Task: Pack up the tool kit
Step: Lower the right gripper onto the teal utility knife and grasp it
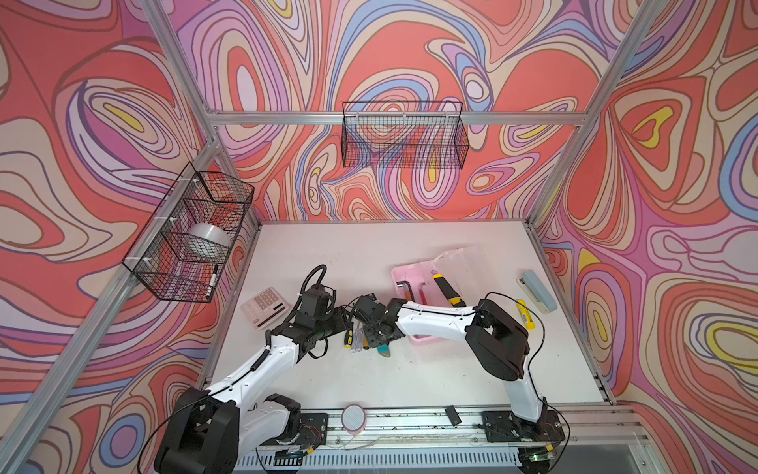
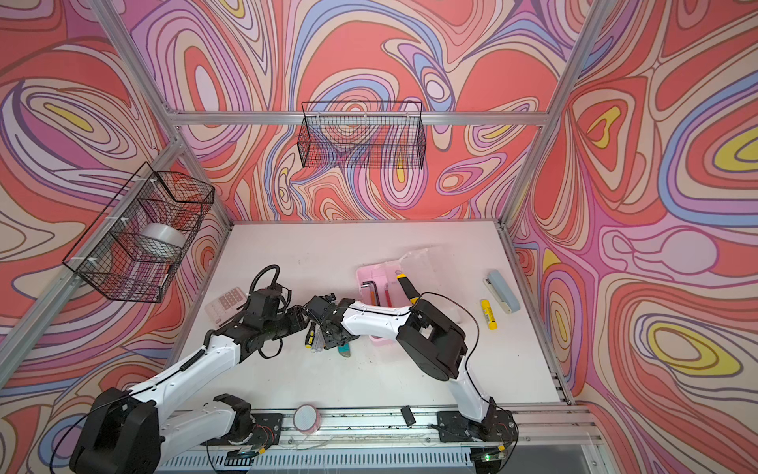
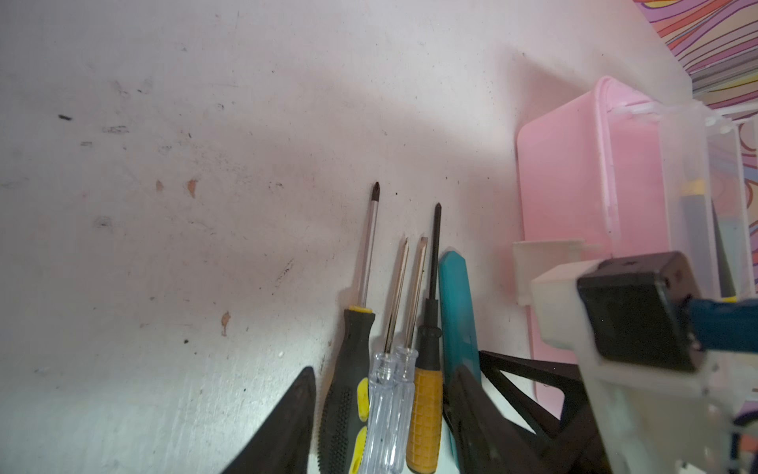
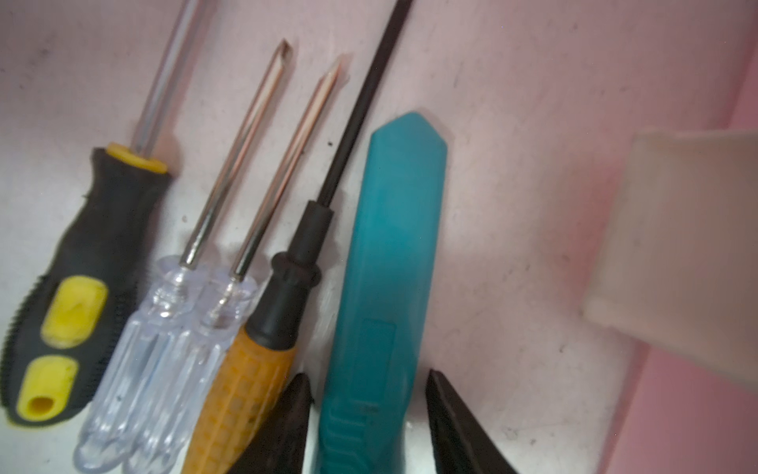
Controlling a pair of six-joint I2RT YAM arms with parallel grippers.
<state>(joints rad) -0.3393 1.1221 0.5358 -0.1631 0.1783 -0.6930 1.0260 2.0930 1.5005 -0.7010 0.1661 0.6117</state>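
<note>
The case [image 1: 400, 273] is set toward 2 o'clock from the middle of the table [image 1: 328, 254], with the hex keys [image 1: 406, 287] laid in it and the utility knife [image 1: 447, 289] along its 3 o'clock side. The screwdrivers [image 1: 356, 334] are laid side by side at the case's 8 o'clock, the flat tool [image 1: 384, 350] just beside them on the case's side. The calculator [image 1: 264, 305] is placed at its 9 o'clock, well apart, and the tube [image 1: 526, 314] and oblong bar [image 1: 539, 289] at its 3 o'clock.

Robot lab cell, aluminium frame [image 1: 287, 118], swirl-printed walls [image 1: 676, 205], wire basket [image 1: 404, 135]

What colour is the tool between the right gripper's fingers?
The tool is teal, clearest in the right wrist view.
</note>
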